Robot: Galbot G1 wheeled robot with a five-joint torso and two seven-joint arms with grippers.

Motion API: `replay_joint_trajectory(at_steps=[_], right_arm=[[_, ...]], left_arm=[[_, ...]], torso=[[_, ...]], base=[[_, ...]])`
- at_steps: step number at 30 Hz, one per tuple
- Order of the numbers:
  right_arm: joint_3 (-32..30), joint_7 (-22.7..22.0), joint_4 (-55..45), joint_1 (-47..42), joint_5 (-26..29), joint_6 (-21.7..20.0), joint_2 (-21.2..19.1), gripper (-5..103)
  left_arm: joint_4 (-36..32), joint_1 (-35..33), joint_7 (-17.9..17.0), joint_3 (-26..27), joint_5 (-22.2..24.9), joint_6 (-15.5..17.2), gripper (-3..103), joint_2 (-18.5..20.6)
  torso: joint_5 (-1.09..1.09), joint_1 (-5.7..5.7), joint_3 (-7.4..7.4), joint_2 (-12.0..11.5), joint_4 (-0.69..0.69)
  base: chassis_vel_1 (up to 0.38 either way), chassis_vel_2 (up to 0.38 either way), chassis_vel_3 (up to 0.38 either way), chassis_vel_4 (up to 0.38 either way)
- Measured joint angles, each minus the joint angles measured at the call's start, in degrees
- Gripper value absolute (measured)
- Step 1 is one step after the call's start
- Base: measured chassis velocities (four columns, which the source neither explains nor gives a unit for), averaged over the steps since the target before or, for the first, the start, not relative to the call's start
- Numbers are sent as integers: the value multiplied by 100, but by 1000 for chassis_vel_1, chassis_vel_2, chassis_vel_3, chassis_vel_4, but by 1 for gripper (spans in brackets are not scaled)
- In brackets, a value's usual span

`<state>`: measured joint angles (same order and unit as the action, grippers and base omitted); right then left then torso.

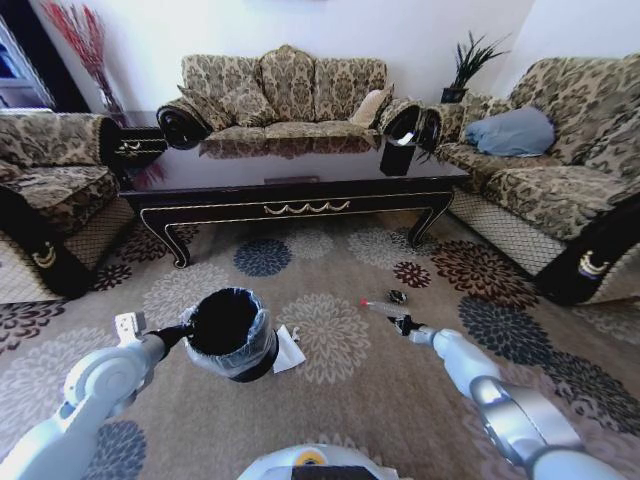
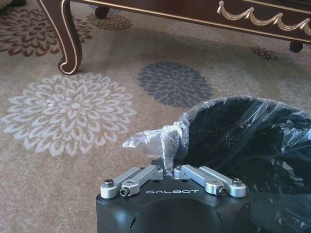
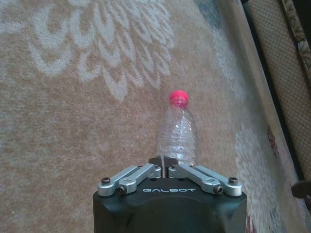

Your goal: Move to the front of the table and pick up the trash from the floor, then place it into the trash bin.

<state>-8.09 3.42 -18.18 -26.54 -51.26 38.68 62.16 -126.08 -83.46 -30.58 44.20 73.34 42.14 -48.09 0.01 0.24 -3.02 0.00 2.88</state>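
Left gripper (image 2: 172, 171): pinched on trash bin (image 1: 231, 330) liner, carrying it. Right gripper (image 3: 166, 167): empty, just short of clear bottle (image 3: 178, 131), cap pointing away, for binning.

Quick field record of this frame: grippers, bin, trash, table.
left gripper: shut on trash bin liner
right gripper: empty, just short of clear bottle with red cap
white paper: on carpet beside the bin
dark ball: on carpet, ahead of right gripper
table: across the carpet, in front of the sofa
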Motion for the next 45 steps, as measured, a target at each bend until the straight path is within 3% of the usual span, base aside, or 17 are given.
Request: replay_joint_trajectory(at_steps=[4, 7, 10, 25, 45], right_arm=[[29, 25, 58, 52, 66, -17, -17, 16], [65, 81, 191, 181, 215, -173, 8, 32], [73, 95, 268, 252, 271, -295, 59, 37], [148, 80, 530, 521, 356, -941, 284, 96], [389, 94, 751, 787, 531, -1474, 609, 100]], left_arm=[[-11, 25, -5, -17, 8, 0, 4, 30], [-12, 100, -18, -65, 12, 0, 4, 70], [-12, 162, -24, -100, 29, 0, 4, 111], [71, 361, -7, -248, 111, 0, 4, 213], [151, 683, 17, -354, 256, 0, 4, 165]], torso=[[1, 0, 0, 0, -1], [-2, 0, 0, 0, -2], [0, 0, 0, 0, -2], [-1, 1, 0, 0, -1], [-1, 1, 0, 0, 0]], base=[[0, 0, 0, 0], [0, 0, 0, 0], [0, 0, 0, 0], [0, 0, 0, 0], [0, 0, 0, 0]])
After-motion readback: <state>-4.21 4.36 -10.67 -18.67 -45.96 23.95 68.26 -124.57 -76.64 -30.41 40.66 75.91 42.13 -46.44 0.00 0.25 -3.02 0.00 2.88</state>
